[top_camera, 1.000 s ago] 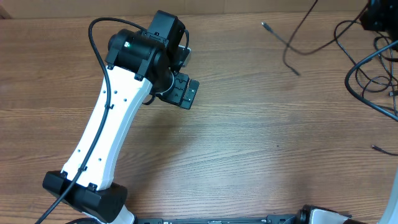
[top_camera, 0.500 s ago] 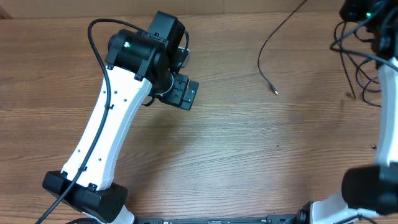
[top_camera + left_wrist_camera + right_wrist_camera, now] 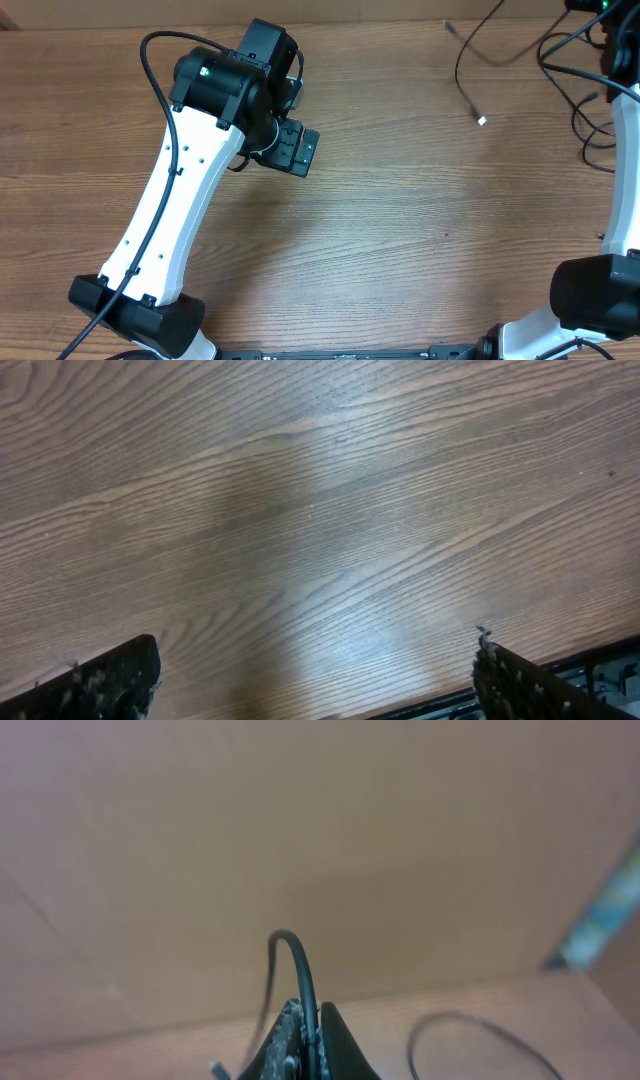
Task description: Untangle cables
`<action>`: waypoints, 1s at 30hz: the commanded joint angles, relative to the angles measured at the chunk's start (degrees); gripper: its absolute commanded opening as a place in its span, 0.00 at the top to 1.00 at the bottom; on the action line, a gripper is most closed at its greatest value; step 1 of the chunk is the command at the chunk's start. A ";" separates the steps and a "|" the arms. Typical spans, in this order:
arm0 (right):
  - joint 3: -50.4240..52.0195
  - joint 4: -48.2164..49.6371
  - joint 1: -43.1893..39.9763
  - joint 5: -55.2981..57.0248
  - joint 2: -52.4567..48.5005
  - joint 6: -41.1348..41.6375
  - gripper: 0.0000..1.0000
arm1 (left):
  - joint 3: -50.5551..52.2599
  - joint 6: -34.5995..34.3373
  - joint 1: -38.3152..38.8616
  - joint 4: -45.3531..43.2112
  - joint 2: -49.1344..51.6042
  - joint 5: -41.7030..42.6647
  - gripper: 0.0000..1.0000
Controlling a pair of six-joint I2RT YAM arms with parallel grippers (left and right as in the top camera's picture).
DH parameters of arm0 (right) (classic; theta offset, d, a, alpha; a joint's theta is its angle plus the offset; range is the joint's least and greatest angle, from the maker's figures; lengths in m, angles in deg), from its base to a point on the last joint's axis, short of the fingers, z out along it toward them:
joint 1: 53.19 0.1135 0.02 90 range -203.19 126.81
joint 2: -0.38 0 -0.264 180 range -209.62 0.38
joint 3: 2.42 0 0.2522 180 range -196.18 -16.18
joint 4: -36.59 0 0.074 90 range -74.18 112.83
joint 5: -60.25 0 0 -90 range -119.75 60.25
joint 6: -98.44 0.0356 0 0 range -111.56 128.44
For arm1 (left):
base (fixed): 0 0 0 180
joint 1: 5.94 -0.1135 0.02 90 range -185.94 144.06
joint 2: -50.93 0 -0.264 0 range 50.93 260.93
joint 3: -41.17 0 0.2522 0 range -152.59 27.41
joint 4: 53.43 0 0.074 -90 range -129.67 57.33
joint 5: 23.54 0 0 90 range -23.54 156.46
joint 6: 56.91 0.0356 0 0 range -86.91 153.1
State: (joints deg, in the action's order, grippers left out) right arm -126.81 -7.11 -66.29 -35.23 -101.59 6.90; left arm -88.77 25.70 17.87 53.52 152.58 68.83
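Cables [image 3: 575,85]: a black tangle at the far right corner of the worktop [image 3: 400,230], its strands too overlapped to count. One loose strand [image 3: 462,72] trails to its left and ends in a plug [image 3: 482,121]. A second free end [image 3: 449,26] lies near the far edge.

There are two arms. The right pincer [image 3: 308,1025] is clamped tight on one cable [image 3: 296,955], which arches up from its tips, with another loop [image 3: 470,1025] beside it. The left pincer [image 3: 315,650] stands wide open over bare wood and holds nothing.

Against half a second ago, the plug lies farther right and nearer the far edge. The left arm [image 3: 170,200] has not moved. The right arm [image 3: 625,160] runs along the right edge and partly covers the tangle. A brown wall [image 3: 300,840] rises behind.
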 commanded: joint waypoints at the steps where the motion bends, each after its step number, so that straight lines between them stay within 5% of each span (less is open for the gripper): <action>1: -1.11 -3.63 -1.14 1.97 -3.41 -0.22 0.96 | -0.22 -1.31 0.22 -0.46 -0.15 0.66 0.00; 17: 0.15 -12.44 3.34 0.70 -18.08 0.22 0.96 | -0.22 -1.84 0.98 1.07 -0.15 0.57 0.00; 30: 18.43 0.61 3.69 0.52 -21.73 3.43 0.96 | -0.22 -1.86 0.98 1.14 -0.15 0.42 0.00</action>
State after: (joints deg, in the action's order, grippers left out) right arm -111.49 -8.92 -62.14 -34.42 -121.35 9.87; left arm -88.77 24.43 18.09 54.66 152.58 68.81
